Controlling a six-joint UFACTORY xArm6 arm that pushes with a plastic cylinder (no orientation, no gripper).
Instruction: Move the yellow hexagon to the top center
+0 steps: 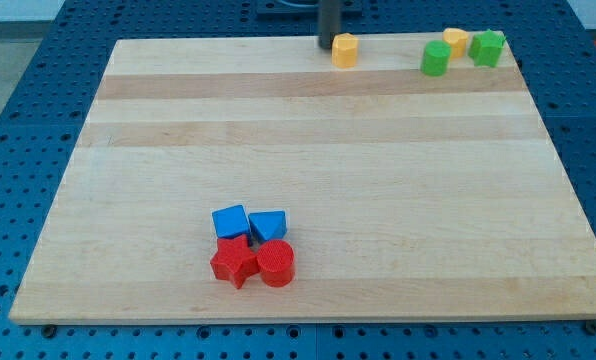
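Note:
The yellow hexagon [346, 50] sits at the view's top, a little right of the centre of the wooden board [308, 170]. My tip [327, 46] is just left of the hexagon, close to it or touching it; I cannot tell which. A second yellow block [456, 41] lies at the top right between a green block [436, 58] and a green star-like block [488, 47].
Near the view's bottom, left of centre, is a tight cluster: a blue cube [230, 222], a blue block [268, 226], a red star [234, 262] and a red cylinder [276, 264]. The board lies on a blue perforated table.

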